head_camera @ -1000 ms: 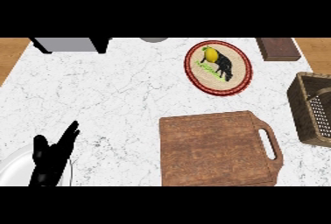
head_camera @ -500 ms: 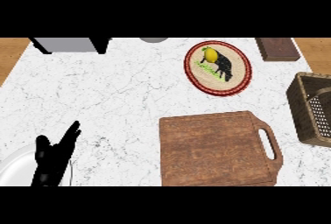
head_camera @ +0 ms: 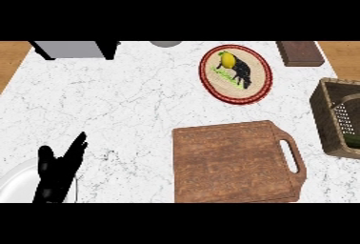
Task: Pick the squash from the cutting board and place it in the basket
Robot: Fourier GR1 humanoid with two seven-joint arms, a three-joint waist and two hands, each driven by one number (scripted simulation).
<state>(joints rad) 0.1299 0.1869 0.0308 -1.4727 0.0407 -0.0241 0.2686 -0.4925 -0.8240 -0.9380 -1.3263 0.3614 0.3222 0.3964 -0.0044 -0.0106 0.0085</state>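
The left hand (head_camera: pixel 60 169) is resting open, fingers straight, at seven o'clock on the counter (head_camera: pixel 134 105). The cutting board (head_camera: pixel 235 162) is lying bare at five o'clock. The basket (head_camera: pixel 339 119) is sitting at three o'clock, something green showing inside. No writing is showing anywhere.

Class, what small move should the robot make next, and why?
Probably none: the cutting board lies bare, a green patch shows inside the basket, and the open left hand rests at lower left, so the placing looks done.
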